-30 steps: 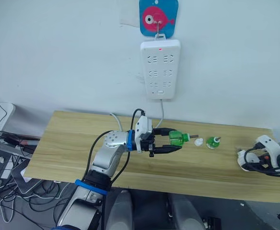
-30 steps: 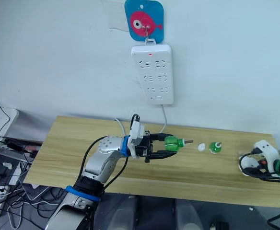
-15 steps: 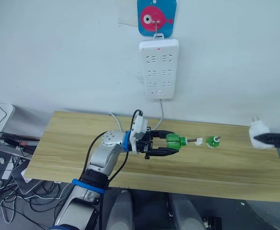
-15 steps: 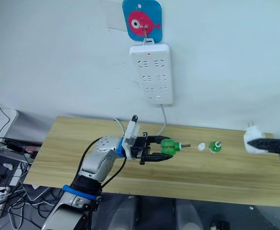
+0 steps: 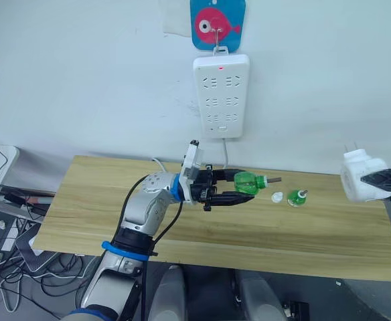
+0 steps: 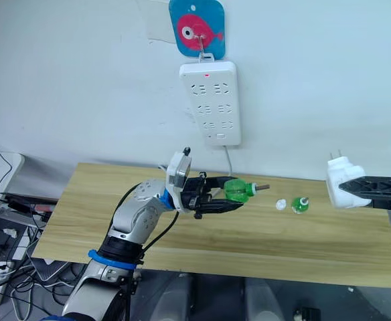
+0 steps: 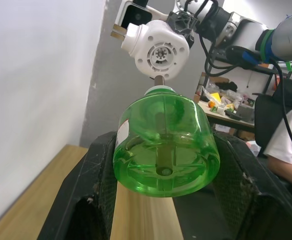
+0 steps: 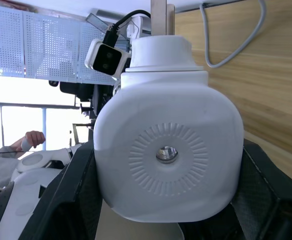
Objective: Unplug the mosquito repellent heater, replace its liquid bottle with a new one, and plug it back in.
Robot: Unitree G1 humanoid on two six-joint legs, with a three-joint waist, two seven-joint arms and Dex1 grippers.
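My left gripper [image 5: 244,187] is shut on a green liquid bottle [image 5: 250,181], held on its side above the wooden table [image 5: 102,200], bare wick pointing right. At the right, my right gripper [image 5: 375,182] is shut on the white mosquito repellent heater [image 5: 360,182], held in the air with its two prongs up. A gap separates bottle and heater. In the left wrist view the bottle [image 7: 165,150] faces the heater [image 7: 157,49]. The heater [image 8: 168,150] sits between the black fingers in the right wrist view. Another small green bottle [image 5: 294,198] stands on the table beside a white cap [image 5: 276,196].
A long white power strip [image 5: 221,95] hangs on the wall under a blue fish hook [image 5: 217,23]; its red light is on and its cord drops onto the table. Cables and boxes lie on the floor at the left [image 5: 1,221].
My right gripper has risen from the table's right end with the heater and moved it left toward the bottle. My left gripper has lifted the bottle slightly.
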